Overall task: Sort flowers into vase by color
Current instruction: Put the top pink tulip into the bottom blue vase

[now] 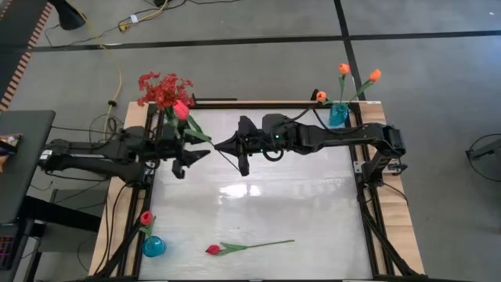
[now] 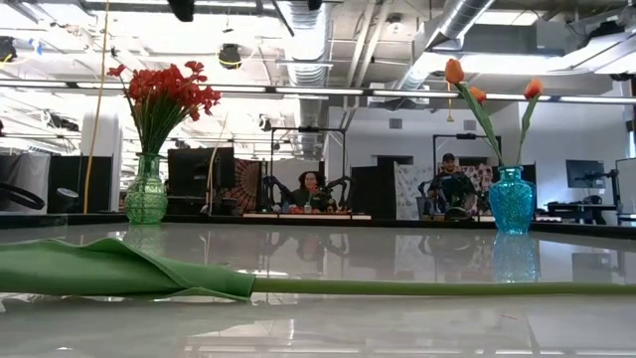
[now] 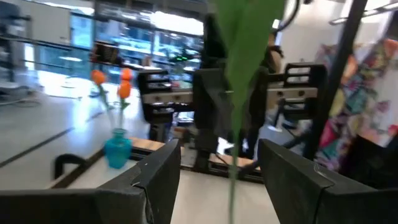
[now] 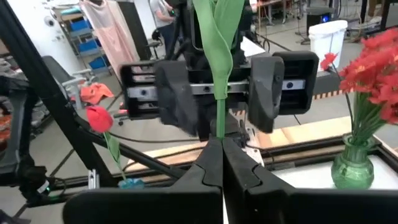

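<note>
1. The high view looks straight down from far above. It sees the whole table (image 1: 258, 211) and both arms.
2. The low view sits right at table height and looks flat across to the room behind. A green stem (image 2: 417, 287) lies very close to it.
3. The left wrist view looks out between its own two fingers (image 3: 155, 180). Past them stands the blue vase (image 3: 117, 151), which the low view shares.
4. The right wrist view looks past its closed fingers (image 4: 208, 171) at the left gripper (image 4: 233, 84) facing it, very near.
</note>
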You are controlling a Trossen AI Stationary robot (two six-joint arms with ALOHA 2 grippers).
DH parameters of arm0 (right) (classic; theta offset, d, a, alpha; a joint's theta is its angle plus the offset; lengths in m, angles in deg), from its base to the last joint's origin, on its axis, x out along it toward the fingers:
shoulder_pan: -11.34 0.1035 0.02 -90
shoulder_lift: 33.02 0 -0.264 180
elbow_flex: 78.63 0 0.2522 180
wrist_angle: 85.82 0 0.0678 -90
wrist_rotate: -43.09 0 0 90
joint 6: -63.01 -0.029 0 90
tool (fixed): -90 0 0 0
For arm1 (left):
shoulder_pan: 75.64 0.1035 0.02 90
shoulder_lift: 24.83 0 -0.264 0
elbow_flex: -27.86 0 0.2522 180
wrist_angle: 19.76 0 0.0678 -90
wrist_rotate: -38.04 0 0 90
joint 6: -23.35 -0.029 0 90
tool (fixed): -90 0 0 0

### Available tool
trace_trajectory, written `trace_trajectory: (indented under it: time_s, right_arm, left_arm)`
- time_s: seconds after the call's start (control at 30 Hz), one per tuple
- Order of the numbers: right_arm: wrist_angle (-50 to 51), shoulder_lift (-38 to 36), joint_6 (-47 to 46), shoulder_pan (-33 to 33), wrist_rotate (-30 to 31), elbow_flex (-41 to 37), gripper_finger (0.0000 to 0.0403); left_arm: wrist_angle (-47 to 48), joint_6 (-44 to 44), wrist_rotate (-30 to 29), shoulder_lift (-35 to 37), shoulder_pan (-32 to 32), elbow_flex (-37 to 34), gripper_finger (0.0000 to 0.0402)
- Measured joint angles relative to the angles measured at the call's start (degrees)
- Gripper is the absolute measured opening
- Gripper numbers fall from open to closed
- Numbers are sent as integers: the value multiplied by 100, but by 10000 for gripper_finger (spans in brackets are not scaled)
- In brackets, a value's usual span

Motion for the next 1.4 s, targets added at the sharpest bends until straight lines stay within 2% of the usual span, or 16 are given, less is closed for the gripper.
trace_trajectory:
  time_s: [0.23,0.53,1.03,1.23,1.4]
  right_arm:
    - [52,7,15,47,2,0,20]
    - [200,9,17,53,2,0,20]
    - [119,7,29,53,-31,0,21]
    - [98,7,11,49,-153,0,42]
    - [96,7,13,49,-278,0,60]
  left_arm:
    - [-836,74,176,-597,2,-2,202]
    - [-1039,69,309,-607,0,-2,196]
    - [-802,140,222,-521,0,-4,71]
    - [-802,54,241,-522,-4,-4,14]
    - [-815,-12,262,-522,-4,-4,4]
